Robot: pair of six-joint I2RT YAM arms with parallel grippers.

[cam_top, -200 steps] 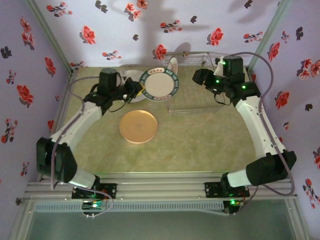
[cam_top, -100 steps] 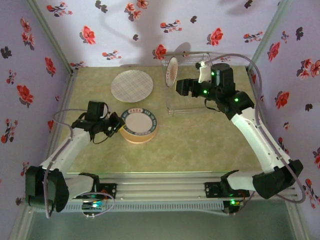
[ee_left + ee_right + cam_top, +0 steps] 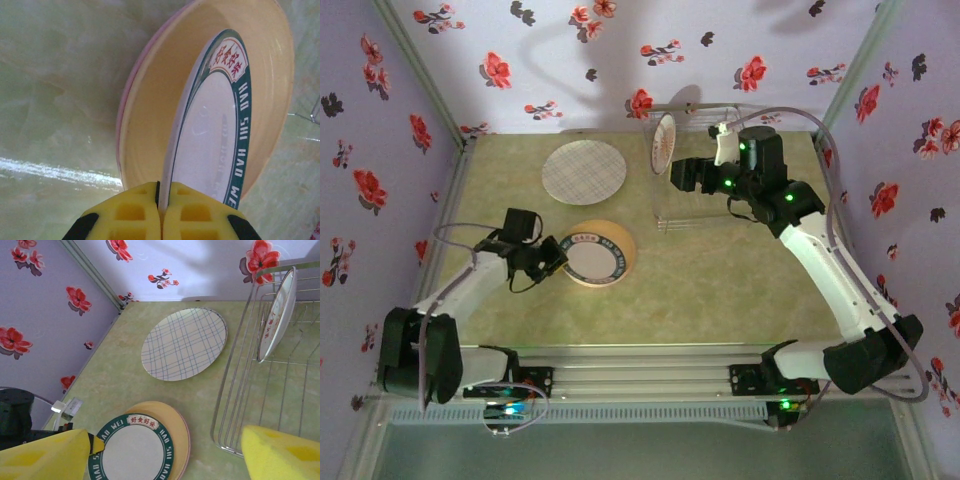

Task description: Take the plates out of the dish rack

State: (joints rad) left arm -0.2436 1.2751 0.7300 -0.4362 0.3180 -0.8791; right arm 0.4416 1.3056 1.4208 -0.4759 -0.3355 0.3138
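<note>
My left gripper (image 3: 161, 196) is clenched on the rim of the green-rimmed plate (image 3: 212, 135), holding it tilted over the orange plate (image 3: 150, 115), which lies on the table near the front left. My right gripper (image 3: 682, 175) hangs released over the rack (image 3: 712, 216), just beside the one plate (image 3: 664, 143) standing on edge at its back left. A checked plate (image 3: 584, 172) lies flat on the table left of the rack.

Green-rimmed white plate (image 3: 590, 262), orange-yellow plate (image 3: 624, 247), pale blue-checked plate (image 3: 584, 172) — silver wire rack (image 3: 705, 216), red-flowered lilac walls (image 3: 550, 60)
</note>
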